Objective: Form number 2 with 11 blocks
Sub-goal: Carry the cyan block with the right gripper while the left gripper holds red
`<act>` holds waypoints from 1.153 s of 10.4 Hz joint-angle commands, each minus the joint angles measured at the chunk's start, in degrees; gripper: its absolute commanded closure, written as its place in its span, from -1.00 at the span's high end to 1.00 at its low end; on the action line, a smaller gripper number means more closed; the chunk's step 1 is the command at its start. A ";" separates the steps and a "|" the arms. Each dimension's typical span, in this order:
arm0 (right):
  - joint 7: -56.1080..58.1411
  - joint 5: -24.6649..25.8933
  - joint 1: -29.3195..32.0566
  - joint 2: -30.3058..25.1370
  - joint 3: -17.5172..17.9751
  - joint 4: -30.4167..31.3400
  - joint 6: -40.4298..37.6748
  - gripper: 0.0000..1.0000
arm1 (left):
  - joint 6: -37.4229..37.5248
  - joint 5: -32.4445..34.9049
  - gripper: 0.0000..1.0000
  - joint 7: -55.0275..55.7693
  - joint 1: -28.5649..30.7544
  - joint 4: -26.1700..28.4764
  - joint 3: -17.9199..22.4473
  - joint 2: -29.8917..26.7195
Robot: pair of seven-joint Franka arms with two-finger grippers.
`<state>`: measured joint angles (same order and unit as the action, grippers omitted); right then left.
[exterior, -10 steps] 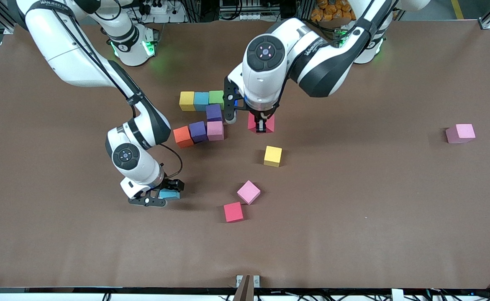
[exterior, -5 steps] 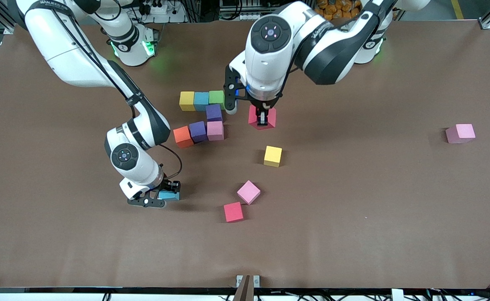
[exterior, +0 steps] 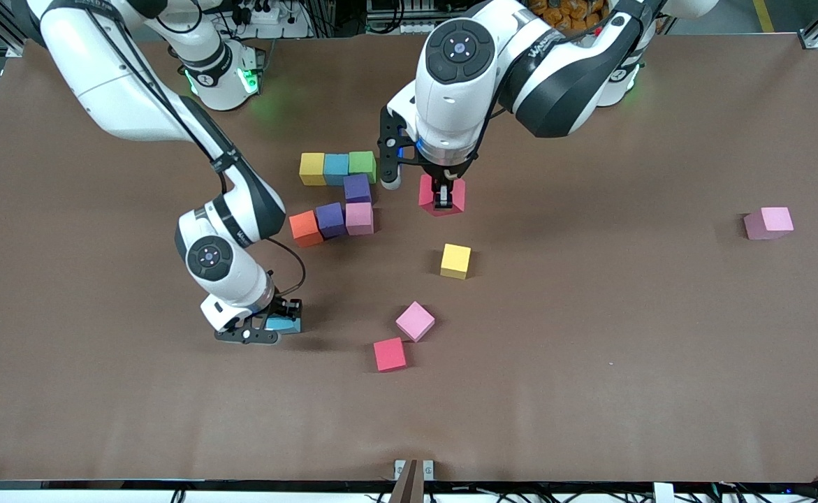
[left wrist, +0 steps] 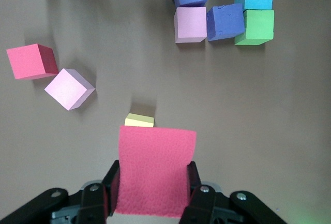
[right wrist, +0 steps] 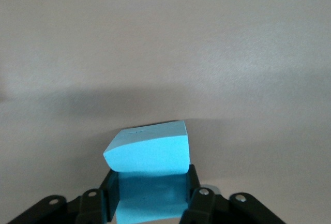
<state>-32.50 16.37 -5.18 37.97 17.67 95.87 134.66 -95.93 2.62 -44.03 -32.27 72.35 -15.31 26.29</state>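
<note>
The left hand (exterior: 441,200) grips a red block (exterior: 441,195) above mid-bench beside the unfinished number 2 (exterior: 339,195), while the right hand (exterior: 274,325) clamps a blue block (exterior: 283,324) on the bench (exterior: 590,349).

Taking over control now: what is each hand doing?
Left hand: closed on the red block, above the table.
Right hand: closed on the light blue block.
</note>
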 commanded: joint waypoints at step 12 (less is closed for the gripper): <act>-0.99 -3.16 -2.56 -15.73 1.40 26.74 11.50 -1.00 | 0.83 -1.13 -1.00 -1.32 -1.56 1.22 0.20 0.43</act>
<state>-32.78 15.46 -7.96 24.98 18.42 120.12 145.99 -95.85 2.62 -44.03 -33.74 73.40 -15.40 27.14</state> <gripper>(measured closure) 0.476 0.471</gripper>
